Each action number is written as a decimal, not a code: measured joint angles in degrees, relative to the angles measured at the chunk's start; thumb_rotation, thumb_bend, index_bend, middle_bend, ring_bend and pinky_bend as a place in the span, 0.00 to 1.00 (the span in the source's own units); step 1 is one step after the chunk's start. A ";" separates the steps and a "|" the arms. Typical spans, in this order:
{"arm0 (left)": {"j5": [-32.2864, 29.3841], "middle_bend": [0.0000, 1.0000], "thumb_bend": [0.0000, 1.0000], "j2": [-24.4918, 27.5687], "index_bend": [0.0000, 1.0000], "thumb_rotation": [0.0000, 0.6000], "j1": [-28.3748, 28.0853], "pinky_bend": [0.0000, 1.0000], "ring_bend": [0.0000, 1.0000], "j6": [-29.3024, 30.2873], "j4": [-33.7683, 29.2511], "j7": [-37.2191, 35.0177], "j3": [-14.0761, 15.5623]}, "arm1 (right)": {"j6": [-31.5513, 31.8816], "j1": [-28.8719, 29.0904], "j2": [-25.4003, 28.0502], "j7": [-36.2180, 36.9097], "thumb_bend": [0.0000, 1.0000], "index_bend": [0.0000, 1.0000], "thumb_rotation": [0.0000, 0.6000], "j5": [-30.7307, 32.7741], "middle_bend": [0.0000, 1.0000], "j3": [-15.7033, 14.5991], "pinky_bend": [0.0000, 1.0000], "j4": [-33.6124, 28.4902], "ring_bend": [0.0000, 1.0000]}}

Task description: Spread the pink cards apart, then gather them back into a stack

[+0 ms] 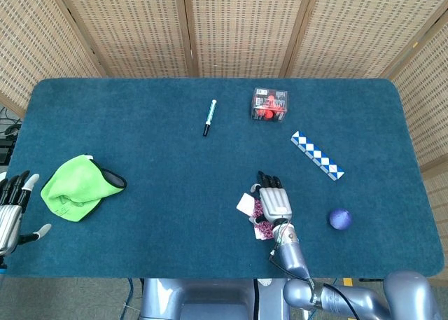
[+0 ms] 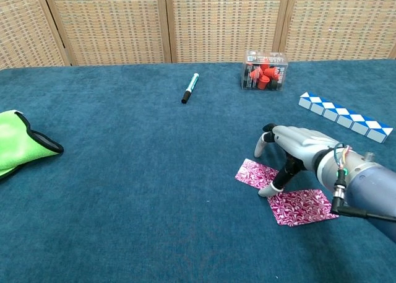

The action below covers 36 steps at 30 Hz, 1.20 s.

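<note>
Pressing down with a fingertip, the right hand (image 2: 296,148) arches over the pink cards (image 2: 286,194), its other fingers spread and lifted off the cloth; it touches the cards where the two overlap and grips nothing. The cards lie flat and fanned on the near right part of the blue worktop (image 2: 136,171), one toward the left, the other nearer and to the right. The left hand (image 1: 10,211) hangs at the near left edge, fingers apart and holding nothing. A green cloth (image 1: 75,186) lies just right of it. Farther off sit a marker (image 2: 190,88), a clear box of red pieces (image 2: 263,70), a blue-and-white block strip (image 2: 344,116) and a purple ball (image 1: 339,218).
</note>
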 measured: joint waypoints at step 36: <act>-0.22 0.00 0.00 -0.09 0.00 1.00 -0.01 0.00 0.00 0.03 -0.08 0.30 -0.10 | -3.21 1.50 1.30 -0.56 0.26 0.43 1.00 3.52 0.00 2.50 0.00 0.41 0.00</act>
